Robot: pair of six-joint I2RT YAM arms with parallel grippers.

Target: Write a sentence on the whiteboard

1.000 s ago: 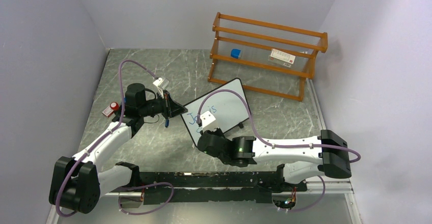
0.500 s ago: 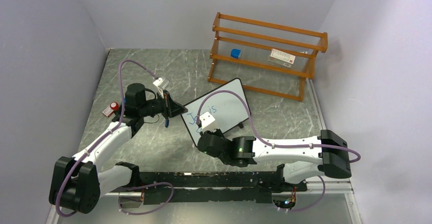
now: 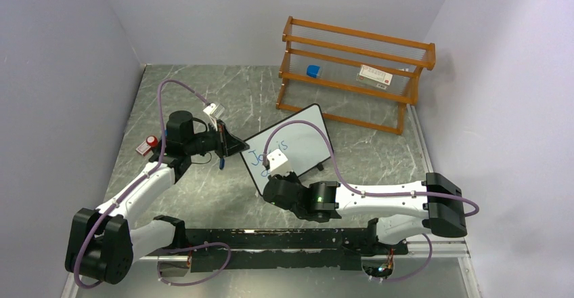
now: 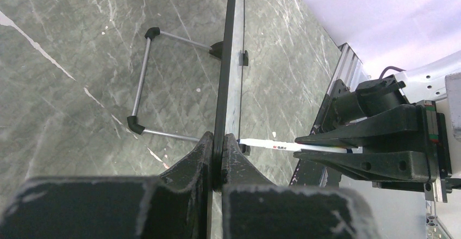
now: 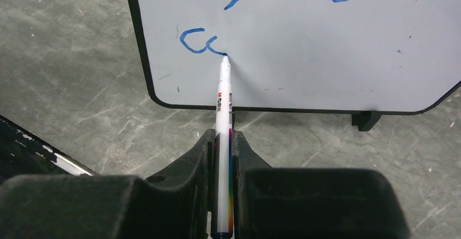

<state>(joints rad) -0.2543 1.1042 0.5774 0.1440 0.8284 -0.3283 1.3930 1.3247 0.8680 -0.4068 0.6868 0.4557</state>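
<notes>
1. Where the jaws of the right gripper (image 5: pixel 223 141) meet, they are clamped on a slim white marker pen (image 5: pixel 223 108) with a coloured stripe on its barrel, pointing away from the wrist.
2. At the pen's tip lies the small white board (image 5: pixel 326 49) with thin black frame and rounded corners; the tip touches its lower left area, at the end of a curved blue stroke.
3. On the board, the blue handwritten sentence (image 5: pixel 198 42) is unfinished: parts of a first line show above, and the second line has only its opening letters.
4. At the board's left edge, the left gripper (image 4: pixel 220 144) is pinched together on the black frame, steadying the board, which is propped on a thin wire stand (image 4: pixel 142 76) over the grey marbled table (image 3: pixel 203 95).
5. Good practice for this step is judged to be light, even tip pressure, small strokes carried rightward along the line, and a firm left clamp so the board cannot rock.
6. Beyond the board stands an orange wooden rack (image 3: pixel 352 74), apart from both arms.
</notes>
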